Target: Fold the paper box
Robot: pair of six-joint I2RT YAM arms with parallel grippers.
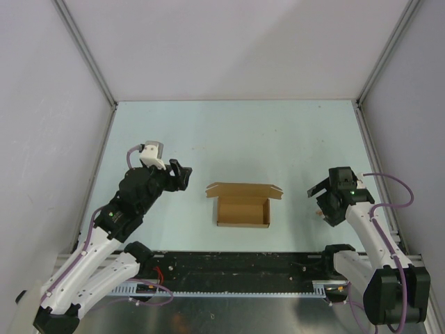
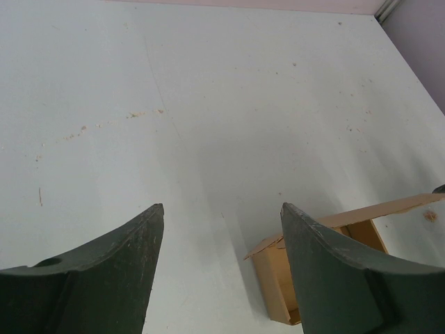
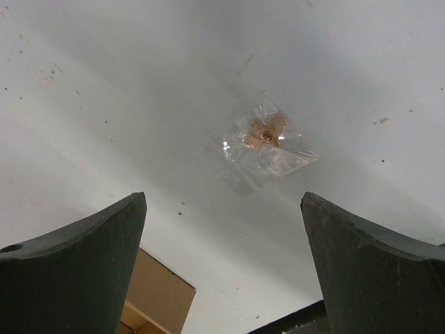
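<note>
The paper box stands in the middle of the table as a small open brown tray. Its lid flap is laid back on the far side. My left gripper hangs to the left of the box, open and empty, clear of the cardboard. In the left wrist view the left gripper has the box's corner showing beside its right finger. My right gripper hovers to the right of the box, open wide and holding nothing. From the right wrist view the right gripper shows a piece of the box at lower left.
A crumpled clear plastic scrap with a brown bit inside lies on the table ahead of the right gripper. A black rail runs along the near edge. White walls close off the left, back and right sides.
</note>
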